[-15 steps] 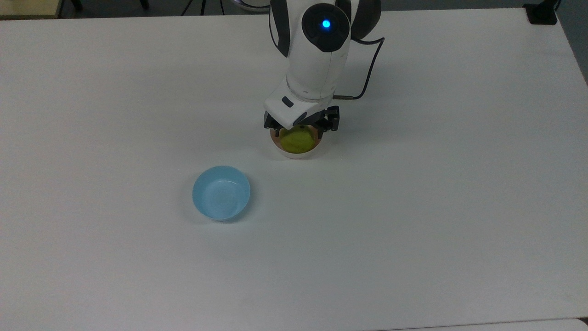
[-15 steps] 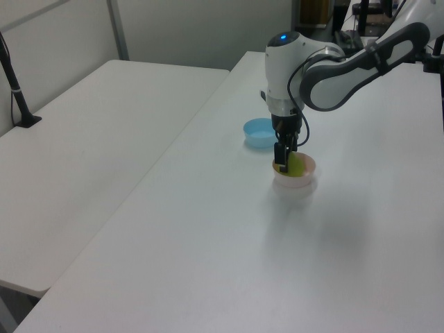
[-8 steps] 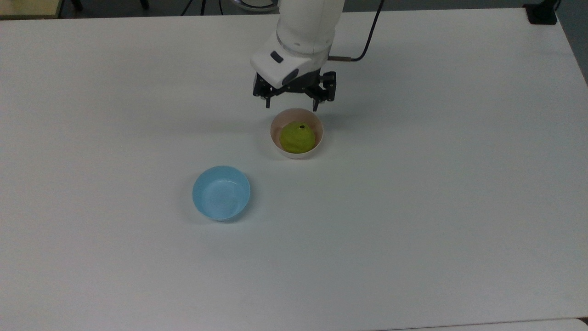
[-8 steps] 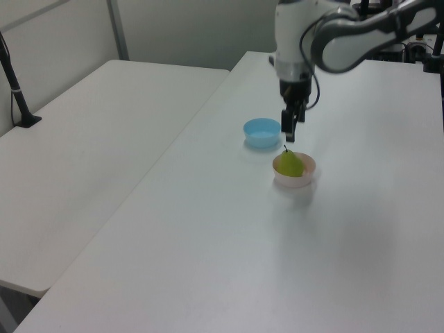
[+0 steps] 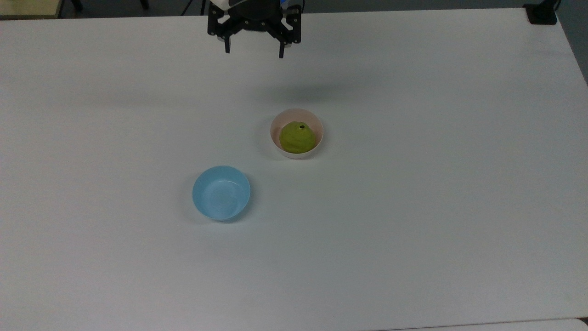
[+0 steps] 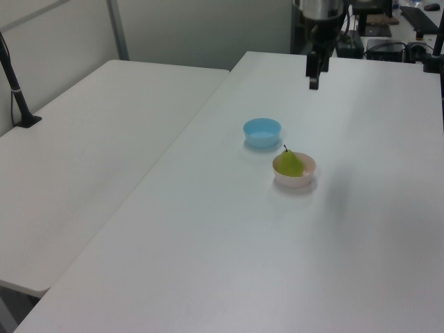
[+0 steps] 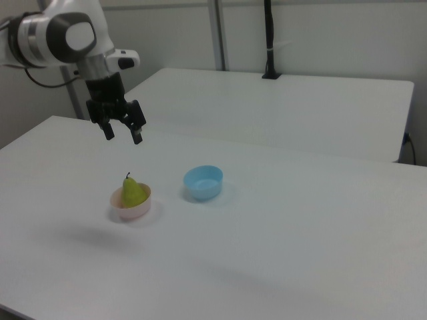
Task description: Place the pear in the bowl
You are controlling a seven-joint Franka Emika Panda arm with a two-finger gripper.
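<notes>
The yellow-green pear [image 5: 297,137] [image 6: 290,163] [image 7: 133,193] stands upright inside the pale pink bowl [image 5: 276,143] [image 6: 303,182] [image 7: 138,213], stem up. My gripper [image 5: 254,49] [image 6: 313,80] [image 7: 122,135] hangs open and empty well above the table. In the top view it lies toward the far edge, above and left of the bowl. In the right view it floats above and just left of the pear, apart from it.
A light blue bowl [image 5: 221,192] [image 6: 262,132] [image 7: 203,182] sits empty on the white table [image 5: 413,207], near the pink bowl. A second white table [image 6: 90,132] adjoins, with a black post [image 7: 269,40] clamped at its edge.
My gripper let go of the pear in the pink bowl, rose, and pulled back toward the top view's far edge. The pear stays in the bowl.
</notes>
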